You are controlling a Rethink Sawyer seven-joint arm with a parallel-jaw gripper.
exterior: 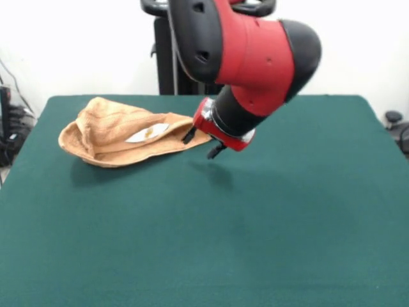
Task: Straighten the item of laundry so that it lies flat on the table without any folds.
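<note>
At upper left of the frame, the towel lies bunched on the green worktop; my fingers, apart and empty, hover at its right edge to draw it flat.

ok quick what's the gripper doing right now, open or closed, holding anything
Gripper: open, two dark fingers spread, low over the table at the right-hand edge of the crumpled towel. Not holding anything, as far as shows.

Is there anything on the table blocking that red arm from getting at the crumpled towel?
Nothing visible does. The pincer hangs right at the edge of the towel, with no other object between them, and only bare green table lies around the towel. Whether the pincer touches the cloth cannot be told.
</note>
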